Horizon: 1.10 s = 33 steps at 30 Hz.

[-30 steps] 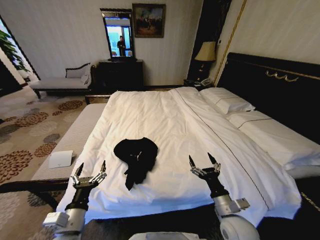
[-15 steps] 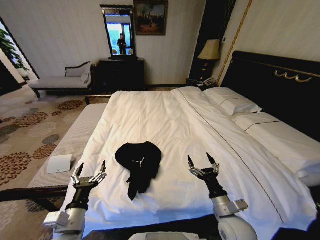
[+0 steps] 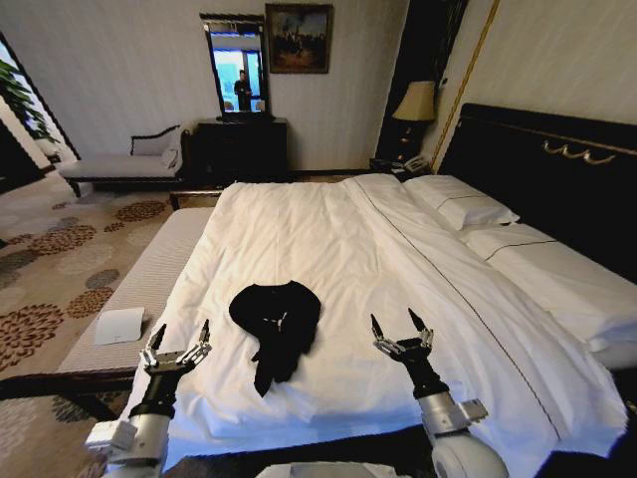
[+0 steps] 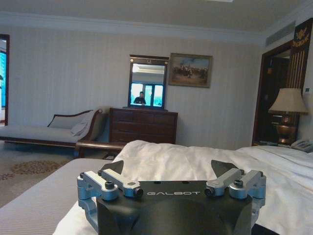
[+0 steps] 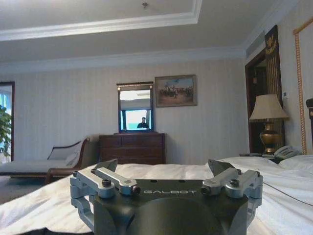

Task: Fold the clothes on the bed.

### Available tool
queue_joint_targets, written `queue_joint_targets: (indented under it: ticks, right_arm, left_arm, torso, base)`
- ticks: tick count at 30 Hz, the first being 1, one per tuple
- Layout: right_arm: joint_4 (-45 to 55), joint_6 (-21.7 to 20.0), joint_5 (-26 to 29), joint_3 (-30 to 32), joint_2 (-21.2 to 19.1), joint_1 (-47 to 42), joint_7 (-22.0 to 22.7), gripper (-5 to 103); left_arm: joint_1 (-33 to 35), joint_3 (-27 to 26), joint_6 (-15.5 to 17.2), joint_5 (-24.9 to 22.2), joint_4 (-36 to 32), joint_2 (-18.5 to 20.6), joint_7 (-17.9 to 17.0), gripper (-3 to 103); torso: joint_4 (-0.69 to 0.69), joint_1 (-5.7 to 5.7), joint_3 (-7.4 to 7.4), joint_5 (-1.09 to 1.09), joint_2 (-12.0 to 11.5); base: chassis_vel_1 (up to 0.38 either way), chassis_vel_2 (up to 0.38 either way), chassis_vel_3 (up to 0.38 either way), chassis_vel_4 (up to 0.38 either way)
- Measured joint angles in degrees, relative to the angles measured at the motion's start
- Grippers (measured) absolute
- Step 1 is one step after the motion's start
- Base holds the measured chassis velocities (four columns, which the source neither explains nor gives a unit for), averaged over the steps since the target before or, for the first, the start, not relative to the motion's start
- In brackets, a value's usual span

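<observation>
The clothes (image 3: 276,324) are one black garment, crumpled in a heap on the near part of the bed (image 3: 328,249), which has a white duvet, pillows and a dark headboard. My left gripper (image 3: 180,337) is open, raised over the bed's near left corner, left of the heap and apart from it. To the right of the heap, my right gripper (image 3: 401,330) is open above the duvet, also clear of the fabric. The wrist views look past the open left gripper (image 4: 166,172) and right gripper (image 5: 164,171) across the bed (image 4: 195,161) (image 5: 274,196).
A long light striped bench (image 3: 139,284) runs along the bed's left side with a white sheet of paper (image 3: 119,325) on it. A chaise (image 3: 124,159), a dark dresser (image 3: 239,147) with a mirror, and a bedside lamp (image 3: 416,105) stand at the far wall. Patterned carpet lies left.
The head view has crept closer to the bed, so the whole picture shifted. The heap and both open grippers hold much the same places relative to each other.
</observation>
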Motion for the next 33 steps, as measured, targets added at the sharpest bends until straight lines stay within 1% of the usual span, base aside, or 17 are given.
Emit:
queue_joint_targets:
  ticks: [7, 9, 10, 11, 15, 16, 19, 20, 22, 23, 24, 25, 26, 28, 29, 31, 33]
  right_arm:
    - [-1.08, 0.57, 0.59, -0.3, -0.08, 0.76, 0.98, 100]
    - [-1.9, 0.79, 0.59, -0.51, -0.12, 1.27, 1.43, 100]
    - [-2.49, 1.01, 0.59, -0.65, -0.19, 1.69, 1.73, 100]
    - [-2.49, 1.01, 0.59, -0.65, -0.19, 1.69, 1.73, 100]
    - [-5.13, 1.66, 1.45, -1.13, -0.6, 3.72, 2.16, 100]
    - [-5.13, 1.66, 1.45, -1.13, -0.6, 3.72, 2.16, 100]
    - [-7.51, 1.69, 2.47, -1.96, -0.91, 6.12, 2.3, 100]
    - [-7.51, 1.69, 2.47, -1.96, -0.91, 6.12, 2.3, 100]
    - [-9.32, 1.58, 3.33, -3.05, -1.55, 8.44, 2.39, 100]
    - [-10.57, 1.46, 3.86, -3.69, -2.1, 9.82, 2.41, 100]
    - [-12.16, 1.38, 4.25, -4.38, -2.7, 11.32, 2.43, 100]
    - [-12.16, 1.38, 4.25, -4.38, -2.7, 11.32, 2.43, 100]
    - [-13.53, 1.38, 4.33, -4.71, -3.13, 12.4, 2.43, 100]
    - [-15.91, 1.61, 4.42, -5.07, -3.77, 13.9, 2.44, 100]
    - [-15.91, 1.61, 4.42, -5.07, -3.77, 13.9, 2.44, 100]
    - [-17.48, 2.05, 4.59, -5.11, -4.07, 14.88, 2.62, 100]
    - [-18.36, 2.33, 4.66, -5.05, -4.14, 15.38, 2.99, 100]
  left_arm:
    - [-2.04, -0.62, 1.61, 0.0, 1.86, 0.86, -0.99, 100]
    - [-3.58, -0.94, 3.54, 0.07, 3.27, 1.63, -1.62, 100]
    - [-4.87, -1.16, 5.16, 0.05, 4.35, 2.34, -2.04, 100]
    - [-4.87, -1.16, 5.16, 0.05, 4.35, 2.34, -2.04, 100]
    - [-12.34, -1.39, 13.09, -2.48, 10.56, 6.82, -3.58, 100]
    - [-12.34, -1.39, 13.09, -2.48, 10.56, 6.82, -3.58, 100]
    - [-19.69, 0.13, 19.03, -8.96, 16.57, 12.23, -5.42, 100]
    - [-19.69, 0.13, 19.03, -8.96, 16.57, 12.23, -5.42, 100]
    - [-22.92, 0.66, 22.87, -14.26, 19.0, 14.06, -7.22, 100]
    - [-24.28, 0.8, 25.76, -17.73, 19.97, 14.75, -8.85, 100]
    - [-25.82, 1.07, 30.0, -22.31, 21.03, 15.5, -11.72, 100]
    - [-25.82, 1.07, 30.0, -22.31, 21.03, 15.5, -11.72, 100]
    - [-27.42, 1.44, 33.09, -26.21, 22.22, 16.03, -14.31, 100]
    - [-31.36, 2.72, 37.13, -31.76, 25.34, 16.83, -18.08, 100]
    - [-31.36, 2.72, 37.13, -31.76, 25.34, 16.83, -18.08, 100]
    - [-36.48, 4.93, 39.39, -36.14, 29.55, 17.32, -20.58, 100]
    - [-41.11, 7.7, 40.06, -38.07, 33.91, 17.3, -21.31, 100]
  torso:
    - [0.0, 0.0, 0.0, -0.02, 0.0]
    - [0.0, 0.0, 0.0, -0.01, 0.0]
    - [-0.01, 0.0, 0.0, 0.0, 0.0]
    - [-0.01, 0.0, 0.0, 0.0, 0.0]
    - [0.0, 0.0, 0.0, -0.01, 0.0]
    - [0.0, 0.0, 0.0, -0.01, 0.0]
    - [-0.02, 0.0, 0.0, -0.03, 0.0]
    - [-0.02, 0.0, 0.0, -0.03, 0.0]
    - [-0.02, 0.0, 0.01, -0.01, 0.0]
    - [0.0, 0.01, 0.0, -0.01, -0.01]
    - [0.01, 0.0, 0.01, 0.0, -0.01]
    - [0.01, 0.0, 0.01, 0.0, -0.01]
    - [0.04, 0.01, 0.01, 0.0, -0.01]
    - [0.0, 0.01, 0.01, -0.01, -0.01]
    - [0.0, 0.01, 0.01, -0.01, -0.01]
    - [0.01, 0.01, 0.01, 0.0, -0.01]
    - [-0.02, 0.01, 0.01, -0.01, -0.01]
  base:
    - [0.026, 0.022, -0.03, -0.022]
    - [0.0, 0.0, 0.0, 0.0]
    - [0.0, 0.0, 0.0, 0.0]
    - [0.0, 0.0, 0.0, 0.0]
    - [0.0, 0.0, 0.0, 0.0]
    - [0.0, 0.0, 0.0, 0.0]
    - [0.0, 0.0, 0.0, 0.0]
    - [0.0, 0.0, 0.0, 0.0]
    - [0.0, 0.0, 0.0, 0.0]
    - [0.0, 0.0, 0.0, 0.0]
    - [0.0, 0.0, 0.0, 0.0]
    - [0.0, 0.0, 0.0, 0.0]
    - [0.0, 0.0, 0.0, 0.0]
    - [0.0, 0.0, 0.0, 0.0]
    - [0.0, 0.0, 0.0, 0.0]
    - [0.0, 0.0, 0.0, 0.0]
    - [0.0, 0.0, 0.0, 0.0]
